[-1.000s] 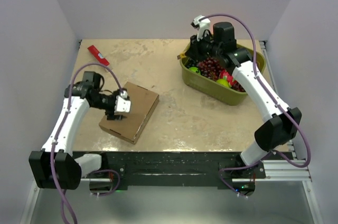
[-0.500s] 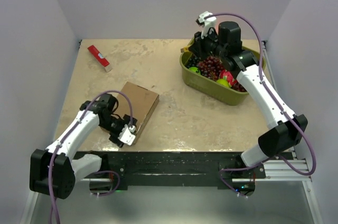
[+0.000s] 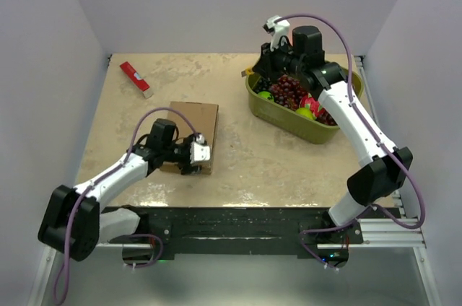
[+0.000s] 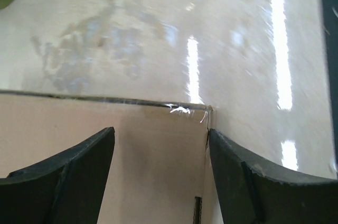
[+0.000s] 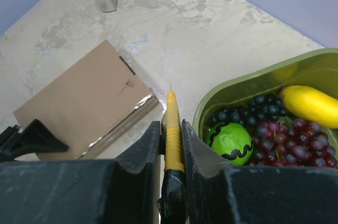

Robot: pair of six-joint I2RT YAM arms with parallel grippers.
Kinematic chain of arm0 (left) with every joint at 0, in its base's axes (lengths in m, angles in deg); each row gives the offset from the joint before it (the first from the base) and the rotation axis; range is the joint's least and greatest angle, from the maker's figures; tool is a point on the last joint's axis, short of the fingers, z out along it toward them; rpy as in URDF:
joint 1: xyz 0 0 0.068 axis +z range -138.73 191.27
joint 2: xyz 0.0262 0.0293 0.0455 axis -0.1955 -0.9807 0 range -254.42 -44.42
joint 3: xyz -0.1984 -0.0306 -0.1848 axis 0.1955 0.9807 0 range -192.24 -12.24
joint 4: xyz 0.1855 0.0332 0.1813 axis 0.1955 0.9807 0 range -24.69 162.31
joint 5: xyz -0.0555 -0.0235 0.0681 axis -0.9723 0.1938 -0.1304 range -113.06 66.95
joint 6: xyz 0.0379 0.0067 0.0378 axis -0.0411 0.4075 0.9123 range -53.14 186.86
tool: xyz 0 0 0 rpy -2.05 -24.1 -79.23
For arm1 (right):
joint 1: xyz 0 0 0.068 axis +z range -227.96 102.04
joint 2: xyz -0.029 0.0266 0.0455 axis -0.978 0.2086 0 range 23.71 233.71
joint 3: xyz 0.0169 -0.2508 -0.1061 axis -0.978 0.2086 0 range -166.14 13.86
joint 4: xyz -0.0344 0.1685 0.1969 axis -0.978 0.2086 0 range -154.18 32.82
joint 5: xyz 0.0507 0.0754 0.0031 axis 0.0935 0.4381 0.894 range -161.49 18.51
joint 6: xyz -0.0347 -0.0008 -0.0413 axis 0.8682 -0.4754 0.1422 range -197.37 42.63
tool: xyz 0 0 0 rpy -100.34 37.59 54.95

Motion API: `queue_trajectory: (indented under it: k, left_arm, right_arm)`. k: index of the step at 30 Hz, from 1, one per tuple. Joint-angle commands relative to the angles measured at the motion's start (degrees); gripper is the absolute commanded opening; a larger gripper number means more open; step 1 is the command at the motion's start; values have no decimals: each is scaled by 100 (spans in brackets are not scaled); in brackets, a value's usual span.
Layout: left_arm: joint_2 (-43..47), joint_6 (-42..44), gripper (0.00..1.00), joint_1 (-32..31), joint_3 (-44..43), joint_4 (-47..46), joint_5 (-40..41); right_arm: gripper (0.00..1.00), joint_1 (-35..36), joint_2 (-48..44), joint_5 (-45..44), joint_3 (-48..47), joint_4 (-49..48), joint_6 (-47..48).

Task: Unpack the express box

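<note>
The express box is a flat brown cardboard mailer lying closed on the table left of centre; it also shows in the right wrist view. My left gripper is low at its near right corner, open. In the left wrist view the gripper straddles that corner: one finger is over the lid and the other is just off the taped side edge. My right gripper hovers by the tub's left end, shut on a yellow utility knife that points toward the box.
An olive-green tub at the back right holds grapes, a banana and a green ball. A red packet lies at the back left. White walls enclose the table on three sides.
My left arm swung from the box's left side round to its near right corner. The box turned squarer and slid a little back and right. The right arm only wavered.
</note>
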Motion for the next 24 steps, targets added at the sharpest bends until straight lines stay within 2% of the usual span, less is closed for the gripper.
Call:
queue_trajectory:
  k: [1,2,3,6,9,12,13,14,15,16,17,20,22,24]
  left_arm:
    - [-671,-3946,74,-24,-654,-2866,307]
    - [-890,-4542,74,-15,-856,-2910,202]
    - [-962,-4748,74,-7,-1284,-2850,-129]
    - [-1016,-4839,76,2,-2034,-2473,-747]
    - [-1121,-4820,80,89,-2614,-2208,-364]
    - [-1682,-5197,83,475,-3150,-2349,-63]
    - [-2162,-5286,83,616,-3352,-2296,-106]
    - [-2437,-5513,83,879,-3850,-2087,-245]
    - [-2735,-5611,85,1012,-4142,-1963,-430]
    - [-3304,-5664,100,1135,-4423,-1483,-658]
    - [-3571,-5638,100,1327,-4974,-1270,-1051]
    - [-4267,-5121,100,1522,-5611,-679,-1467]
    - [-4477,-4779,100,1549,-5665,-487,-1652]
    - [-4645,-4067,100,1549,-5832,-170,-1662]
  right_arm:
    - [0,13,155,-627,-330,-4,-544]
    - [0,13,181,-733,-321,-12,-580]
    - [0,13,199,-769,-304,-4,-572]
    - [0,13,226,-681,-268,5,-388]
    - [0,22,208,-514,-155,-91,-361]
    - [0,13,129,-295,-5,-206,-370]
    - [0,13,112,-181,13,-197,-352]
    - [0,13,77,-145,48,-188,-335]
    - [0,13,59,-110,48,-162,-308]
    - [0,13,24,-92,65,-153,-265]
    - [0,22,-11,-101,92,-136,-255]
    - [0,13,-108,-215,171,-74,-212]
    - [0,13,-161,-215,232,-74,-185]
    - [0,13,-240,-171,355,-91,-194]
